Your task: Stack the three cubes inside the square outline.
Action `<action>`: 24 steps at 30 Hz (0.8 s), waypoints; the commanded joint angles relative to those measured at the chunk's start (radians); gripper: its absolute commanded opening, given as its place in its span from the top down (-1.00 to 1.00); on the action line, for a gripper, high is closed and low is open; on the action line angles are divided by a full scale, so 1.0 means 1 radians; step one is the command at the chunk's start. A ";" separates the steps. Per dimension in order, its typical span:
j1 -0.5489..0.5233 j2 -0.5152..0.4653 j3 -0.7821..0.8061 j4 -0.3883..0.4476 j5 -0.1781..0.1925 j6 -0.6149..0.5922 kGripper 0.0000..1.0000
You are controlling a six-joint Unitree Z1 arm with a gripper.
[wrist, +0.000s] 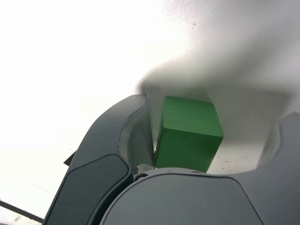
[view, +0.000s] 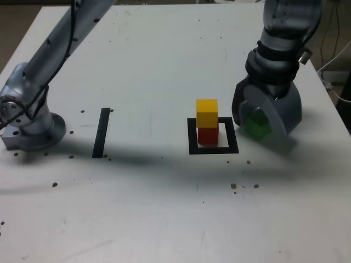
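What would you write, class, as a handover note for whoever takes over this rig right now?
Claw: open, jaws around the green cube, which looks to be on the table; not gripped.
Red cube: inside the square outline.
Yellow cube: on top of the red.
Done: two cubes stacked.
Left: close on the green cube, lift it, set it on the yellow, let go.

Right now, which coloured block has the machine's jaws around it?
The green cube, on the table outside the black square outline; the yellow and red ones are stacked.
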 commanded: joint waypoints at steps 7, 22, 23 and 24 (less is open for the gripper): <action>-0.004 0.003 0.000 0.013 0.013 -0.023 0.35; -0.014 0.003 -0.005 0.017 0.018 -0.024 0.66; -0.014 0.003 -0.006 0.017 0.019 -0.024 0.66; -0.014 0.003 -0.007 0.018 0.019 -0.025 0.66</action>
